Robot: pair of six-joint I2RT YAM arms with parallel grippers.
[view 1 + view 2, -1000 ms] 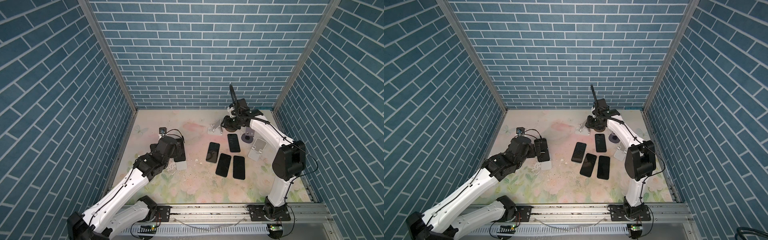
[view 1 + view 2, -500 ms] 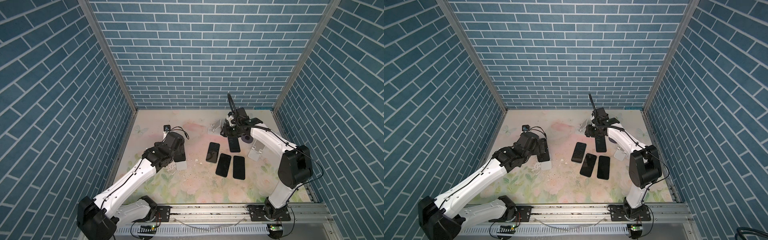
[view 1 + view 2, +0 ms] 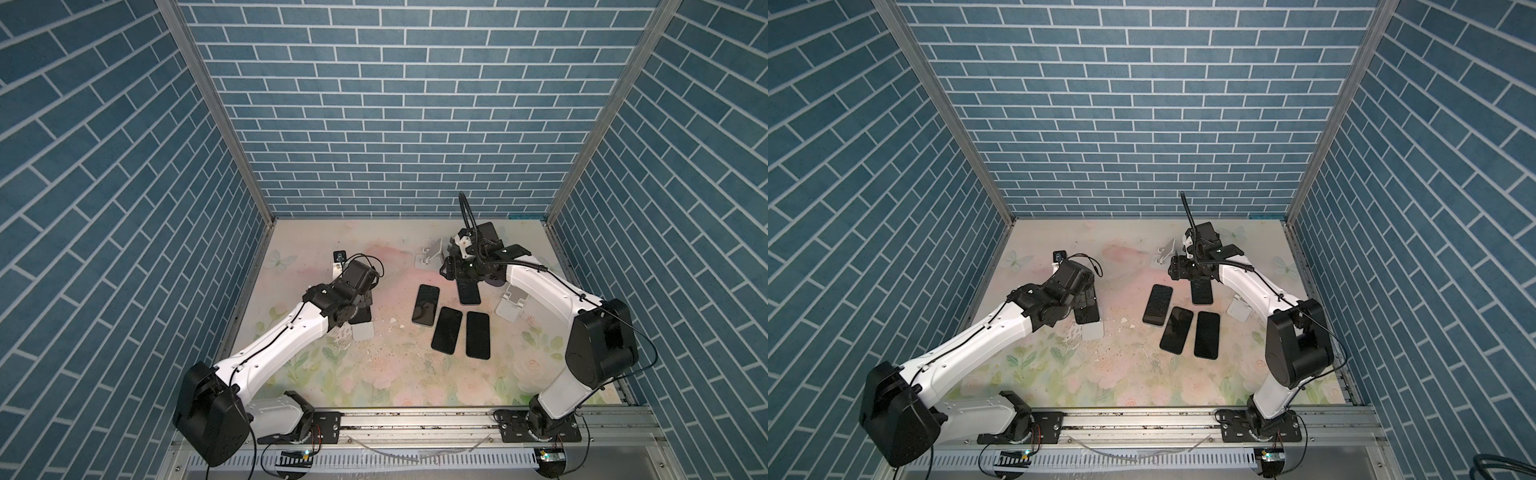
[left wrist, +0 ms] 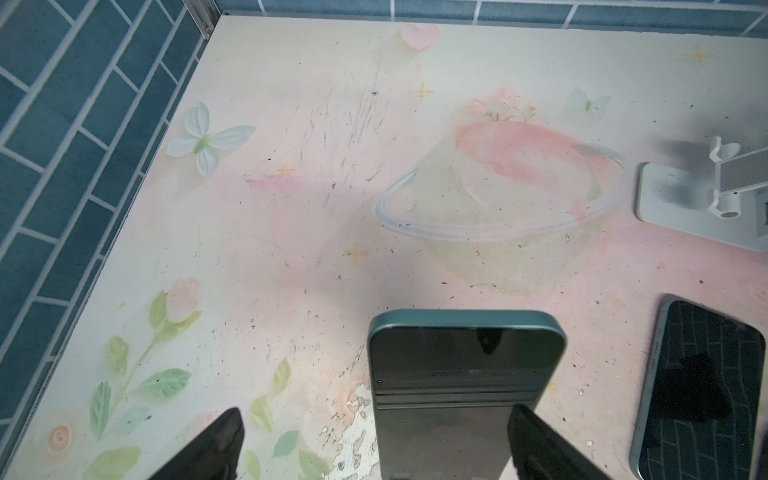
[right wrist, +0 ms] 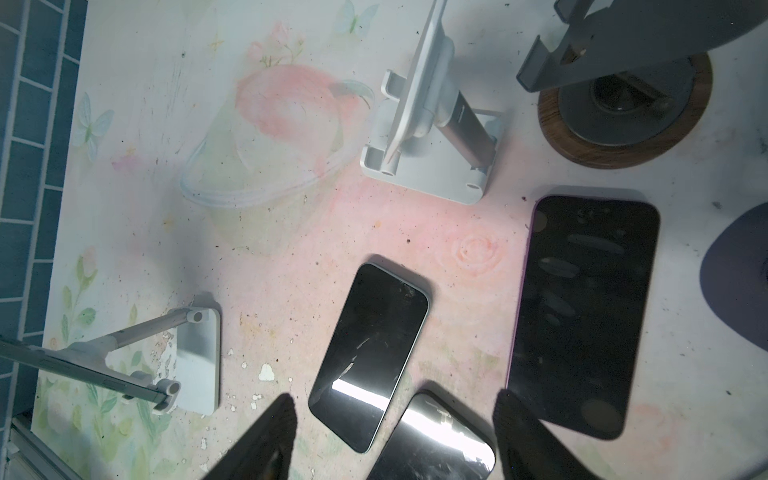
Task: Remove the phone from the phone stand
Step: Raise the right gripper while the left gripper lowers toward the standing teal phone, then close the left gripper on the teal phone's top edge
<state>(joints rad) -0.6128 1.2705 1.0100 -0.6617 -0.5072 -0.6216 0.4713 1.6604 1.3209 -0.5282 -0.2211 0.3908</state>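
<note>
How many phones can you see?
5. Four lie flat on the table: the left phone, middle phone, right phone and, behind them, the far phone. The fifth phone leans on the stand at the left. An arm might hide more.

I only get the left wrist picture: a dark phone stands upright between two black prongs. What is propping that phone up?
Observer: A white stand. In a top view the phone leans back on it.
Operator: I see one more phone lying flat off to the side. Are there others?
Observer: Four in all. The flat phones lie close together, screens up.
Operator: Is anything else busy nearby?
Observer: The right gripper hangs open above those phones, holding nothing.
</note>
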